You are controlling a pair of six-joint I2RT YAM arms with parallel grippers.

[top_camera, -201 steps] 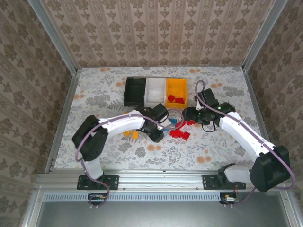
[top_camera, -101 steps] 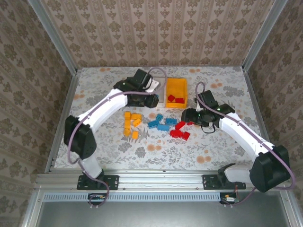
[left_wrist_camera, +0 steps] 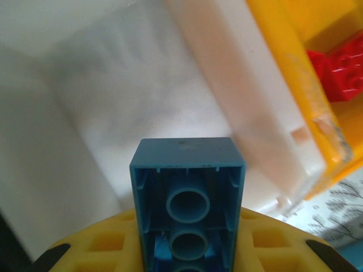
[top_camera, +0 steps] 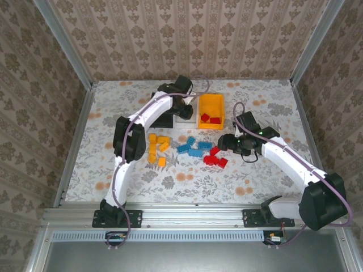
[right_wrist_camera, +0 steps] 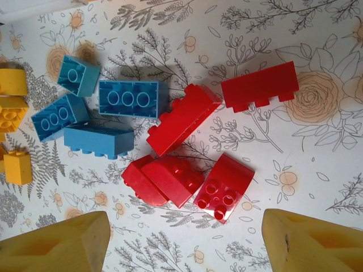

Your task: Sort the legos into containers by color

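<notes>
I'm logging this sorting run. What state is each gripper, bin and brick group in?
left gripper: shut on blue brick, over white bin
right gripper: open, above loose red bricks
white bin: visible part empty
orange-yellow bin: holds red bricks
black bin: partly hidden by left arm
loose blue bricks: on table
loose orange-yellow bricks: on table

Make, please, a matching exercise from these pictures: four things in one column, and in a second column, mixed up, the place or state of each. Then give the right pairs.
Column one
1. held blue brick
2. right gripper
3. orange-yellow bin
4. orange-yellow bricks

Column two
A. on the table, left of the loose blue bricks
B. open, above the loose red bricks
C. in the left gripper, over the white bin
D. has red bricks inside

Pairs: 1-C, 2-B, 3-D, 4-A
</notes>
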